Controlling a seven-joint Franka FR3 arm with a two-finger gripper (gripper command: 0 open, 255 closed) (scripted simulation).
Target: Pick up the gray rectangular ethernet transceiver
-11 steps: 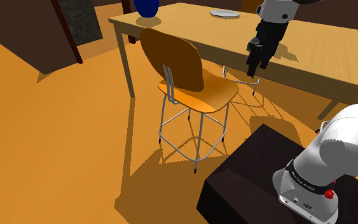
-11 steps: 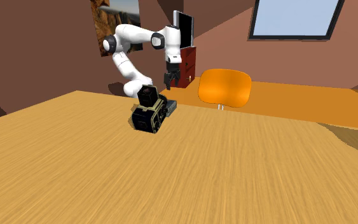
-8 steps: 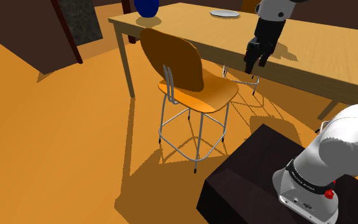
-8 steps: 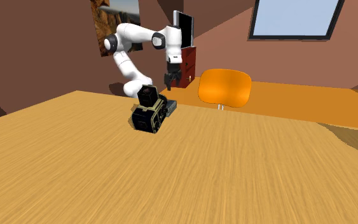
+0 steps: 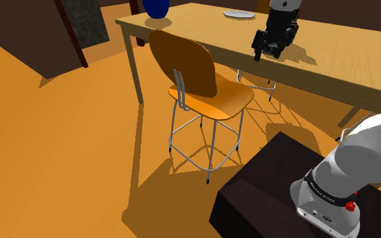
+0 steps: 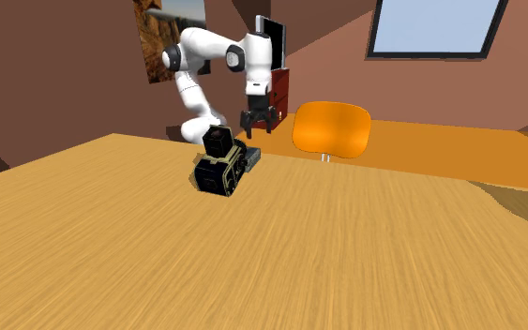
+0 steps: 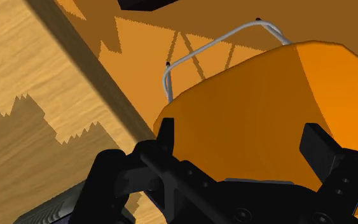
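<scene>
Transceiver (image 6: 250,157), gray, flat on table (image 6: 365,253) — gripper (image 6: 255,128) open, empty, pointing down near it; arm arched.

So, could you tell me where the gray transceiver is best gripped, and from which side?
Probably across its two long sides, coming straight down. The transceiver lies flat and low near the edge of the table, and a dark boxy device crowds one end, so a sideways approach looks cramped. The gripper hangs above with jaws open.
</scene>
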